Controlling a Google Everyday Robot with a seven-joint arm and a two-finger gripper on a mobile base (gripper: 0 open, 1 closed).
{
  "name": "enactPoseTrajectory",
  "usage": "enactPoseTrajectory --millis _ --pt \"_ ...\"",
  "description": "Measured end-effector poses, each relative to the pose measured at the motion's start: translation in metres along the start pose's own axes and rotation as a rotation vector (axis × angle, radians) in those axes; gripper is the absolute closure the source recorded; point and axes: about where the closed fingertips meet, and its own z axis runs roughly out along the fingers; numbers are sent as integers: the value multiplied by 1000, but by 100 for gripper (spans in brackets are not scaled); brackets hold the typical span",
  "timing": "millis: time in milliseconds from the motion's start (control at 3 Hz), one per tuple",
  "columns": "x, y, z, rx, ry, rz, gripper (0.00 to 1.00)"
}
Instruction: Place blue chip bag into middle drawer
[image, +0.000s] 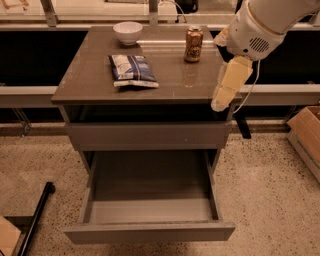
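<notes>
Lying flat on the cabinet top (85, 82), left of centre: blue chip bag (132, 70). It is well apart from the gripper (220, 101), which hangs at the right edge; released or clenched, cannot tell. Middle drawer (150, 232) stands open below. Bag judged light, crinkly, slippery, contents crushable. Pinch a crimped end seam, gently.

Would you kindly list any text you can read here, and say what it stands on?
Nothing reads clearly.
On the crinkly dark-blue and white chip bag: print too blurred to read.
On the brown drink can: label too blurred to read.
On the cream gripper, hanging at the grey cabinet top's right edge: no text visible.
</notes>
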Motion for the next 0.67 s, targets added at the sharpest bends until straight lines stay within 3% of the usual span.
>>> enactPoseTrajectory --millis 333,667 --pt "-11 -5 20 9 -80 53 0" --pt "-35 -28 61 13 -216 140 0"
